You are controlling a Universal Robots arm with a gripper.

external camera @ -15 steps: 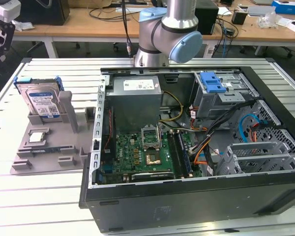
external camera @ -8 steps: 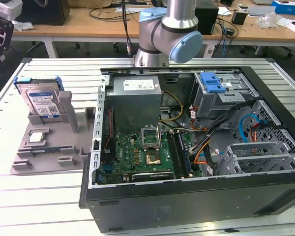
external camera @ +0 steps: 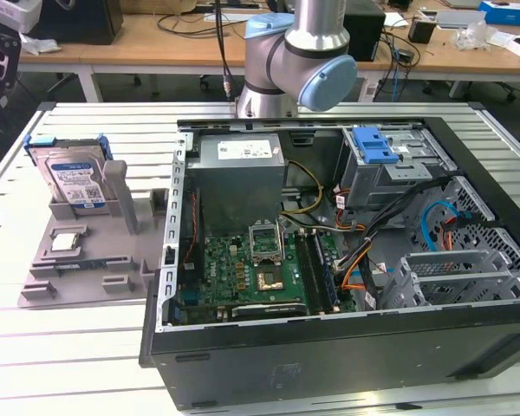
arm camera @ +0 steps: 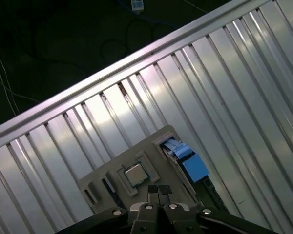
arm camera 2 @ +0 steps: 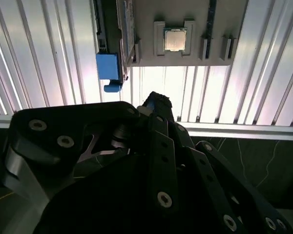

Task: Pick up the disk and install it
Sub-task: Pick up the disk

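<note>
Ribbed table (external camera: pixel 87 347) bears the disk (external camera: pixel 74 178) upright near a chip (external camera: pixel 65 242).

Open room above the upright disk (external camera: pixel 74 180)

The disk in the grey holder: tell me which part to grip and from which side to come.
Grip the disk near its top edge, across the two flat faces, coming from above. It stands on edge in the grey holder, whose posts cover its lower part; the upper part looks free.
</note>
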